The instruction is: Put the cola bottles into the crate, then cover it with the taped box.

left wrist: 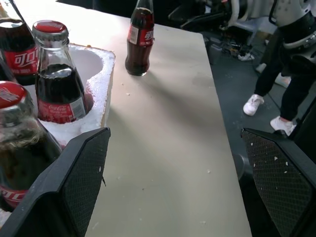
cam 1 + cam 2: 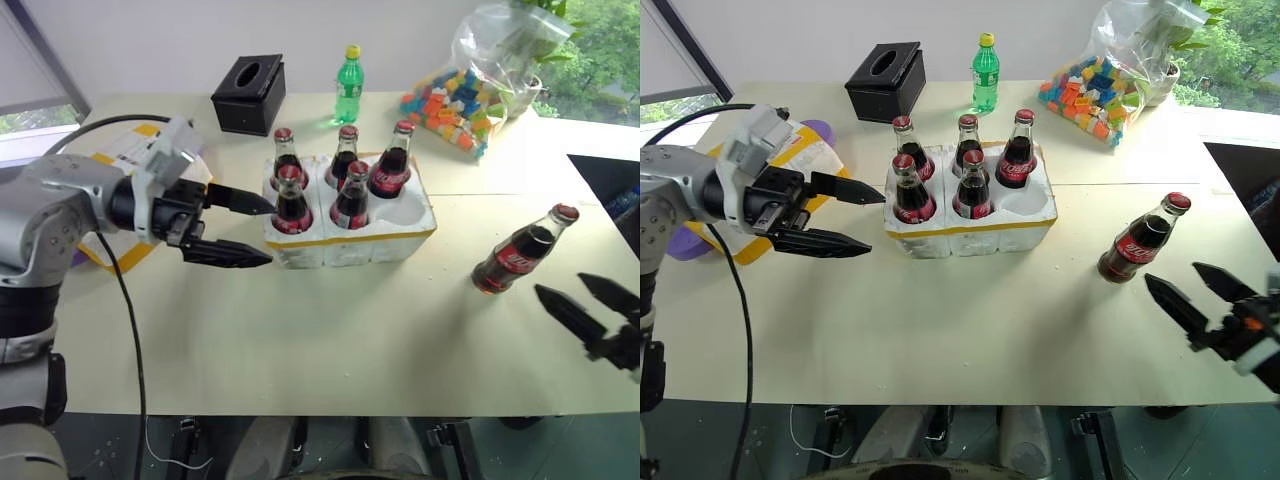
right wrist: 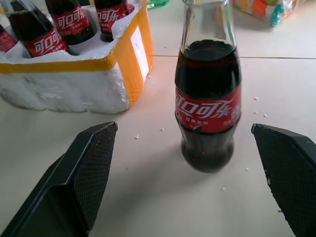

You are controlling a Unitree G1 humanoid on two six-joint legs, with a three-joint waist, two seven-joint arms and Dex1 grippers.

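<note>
The crate [image 2: 350,245], white foam with a yellow band, stands mid-table holding several cola bottles [image 2: 292,205]; its front right well [image 2: 405,210] is empty. One more cola bottle [image 2: 520,255] stands upright on the table to the crate's right. My left gripper [image 2: 270,232] is open just left of the crate, fingers pointing at its side, holding nothing. My right gripper [image 2: 562,285] is open near the table's front right, a little short of the loose bottle [image 3: 207,106], which stands between its fingers' lines. The taped box [image 2: 120,150] lies at the far left, partly hidden behind my left arm.
A black tissue box [image 2: 249,94], a green plastic bottle [image 2: 348,85] and a bag of coloured blocks [image 2: 470,85] stand along the back. The table's right edge lies just beyond the loose bottle. A person's legs in white shoes [image 1: 276,98] show past the table's front edge.
</note>
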